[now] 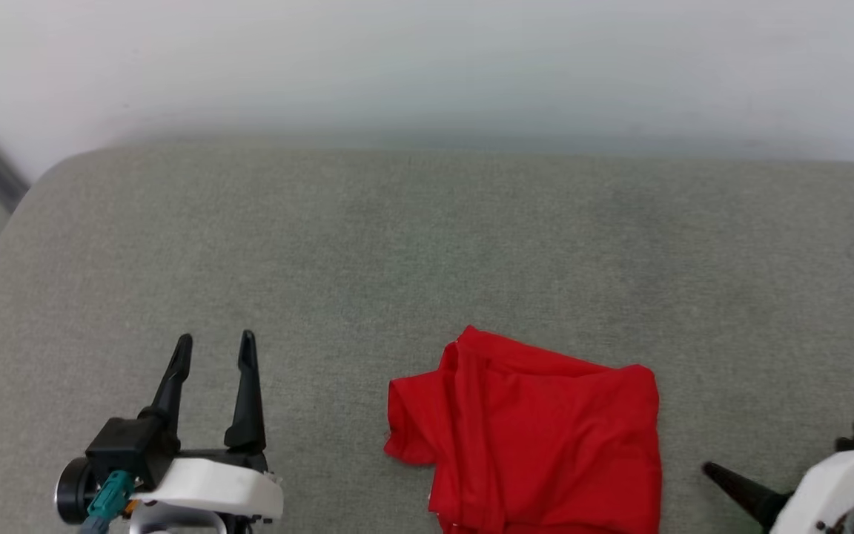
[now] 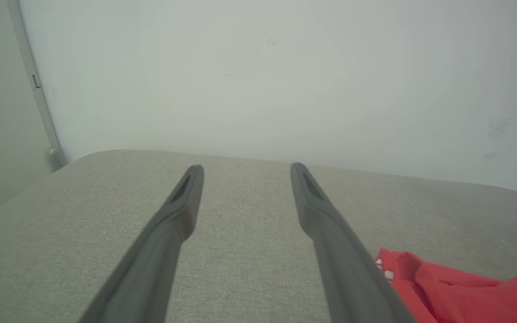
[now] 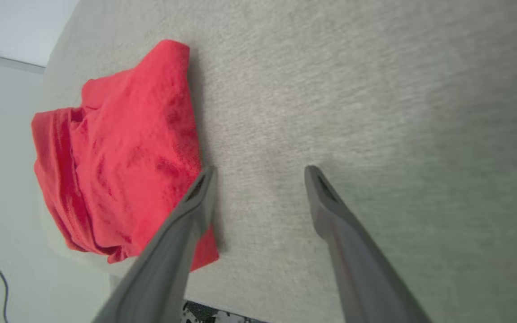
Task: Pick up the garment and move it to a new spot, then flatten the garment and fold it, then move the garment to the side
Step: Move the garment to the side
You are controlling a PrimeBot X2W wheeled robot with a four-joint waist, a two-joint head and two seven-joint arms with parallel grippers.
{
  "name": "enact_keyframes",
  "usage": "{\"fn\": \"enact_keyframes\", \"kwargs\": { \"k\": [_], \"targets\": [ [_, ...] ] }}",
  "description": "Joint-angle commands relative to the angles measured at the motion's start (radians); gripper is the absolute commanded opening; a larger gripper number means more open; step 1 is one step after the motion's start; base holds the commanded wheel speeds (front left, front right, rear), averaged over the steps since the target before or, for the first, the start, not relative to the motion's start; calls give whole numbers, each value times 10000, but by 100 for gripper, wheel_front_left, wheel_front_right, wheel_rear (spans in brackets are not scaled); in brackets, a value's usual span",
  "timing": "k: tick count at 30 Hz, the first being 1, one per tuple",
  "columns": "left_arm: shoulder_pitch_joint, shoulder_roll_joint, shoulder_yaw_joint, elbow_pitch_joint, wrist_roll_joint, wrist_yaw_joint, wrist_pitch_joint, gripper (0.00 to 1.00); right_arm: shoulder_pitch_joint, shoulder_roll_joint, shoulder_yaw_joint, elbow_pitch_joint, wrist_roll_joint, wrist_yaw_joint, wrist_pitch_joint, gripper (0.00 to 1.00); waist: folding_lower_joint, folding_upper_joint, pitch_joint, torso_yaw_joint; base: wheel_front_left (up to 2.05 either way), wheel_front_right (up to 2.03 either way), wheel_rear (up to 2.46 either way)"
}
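Lower left, my left gripper (image 1: 216, 343) hovers over the grey fabric surface (image 1: 427, 245), fingers spread, empty. The red T-shirt (image 1: 538, 437) lies in a compact, roughly folded bundle at bottom centre-right. Lower right, my right gripper (image 3: 260, 172) sits just beside it, fingers apart too. I judge they flank it either to grab it or after letting go.

The garment (image 1: 538, 437) is bright red, with a speck of white at one edge. The desk (image 1: 427, 245) is mottled grey-green cloth. The left end effector (image 1: 216, 340) and right end effector (image 3: 258, 169) have dark fingers and white bodies. The wall (image 1: 427, 67) is off-white.
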Motion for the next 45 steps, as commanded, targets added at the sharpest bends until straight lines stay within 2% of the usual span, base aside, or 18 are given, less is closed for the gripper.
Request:
{"fn": "enact_keyframes", "kwargs": {
  "k": [1, 5, 11, 12, 13, 14, 17, 20, 26, 31, 34, 41, 45],
  "targets": [
    [-232, -78, 52, 9, 109, -98, -20, 100, -353, 236, 65, 196, 640, -2, 297, 100, 0, 0, 298, 279, 0, 0, 0],
    [-523, -266, 128, 118, 240, -299, -20, 100, -778, 580, 205, 902, 2132, -2, 1015, 100, 0, 0, 722, 561, 0, 0, 0],
    [-853, -447, 292, 312, 407, -566, -20, 100, -1290, 735, 662, 1564, 3527, -5, 1063, 100, 0, 0, 1205, 839, 0, 0, 0],
    [-877, -469, 325, 345, 447, -588, -20, 100, -1362, 740, 740, 1634, 3652, -7, 1052, 47, 0, 0, 1244, 866, 0, 0, 0],
    [-897, -500, 353, 379, 464, -613, -21, 100, -1388, 743, 819, 1687, 3733, -7, 1008, 5, 0, 0, 1272, 889, 0, 0, 0],
    [-926, -519, 385, 405, 499, -648, -21, 100, -1408, 724, 895, 1702, 3785, -7, 972, 0, 0, 0, 1297, 906, 0, 0, 0],
    [-982, -565, 492, 474, 588, -733, -21, 100, -1549, 571, 1202, 1420, 3905, -2, 767, 0, 0, 0, 1286, 903, 0, 0, 0],
    [-903, -563, 600, 568, 680, -779, -21, 100, -1622, 155, 1746, 944, 3506, -2, 292, 0, 0, 0, 1099, 764, 0, 0, 0],
    [-617, -479, 719, 529, 797, -878, -21, 100, -1835, -939, 3122, 586, 1174, -2, -1058, 0, 0, 0, 659, 44, 0, 0, 0],
    [-572, -468, 738, 258, 874, -889, -21, 100, -2493, -1510, 3726, 1020, -645, -2, -1359, 0, 0, 0, 782, -985, 0, 0, 0],
    [-676, -402, 791, 3, 958, -858, -21, 100, -3069, -1622, 4093, 1227, -1473, -2, -1411, 0, 0, 0, 1151, -1771, 0, 0, 0],
    [-991, -50, 837, -669, 1203, -791, 141, 100, -4451, -1814, 4627, 1815, -2530, -4, -2119, 0, 0, 0, 2107, -3841, 0, 0, 0],
    [-1319, 222, 734, -1246, 1454, -795, 491, 100, -5372, -1811, 4648, 2345, -2855, -4, -3082, 0, 0, 0, 2841, -4854, 0, 0, 0]
  ]
}}
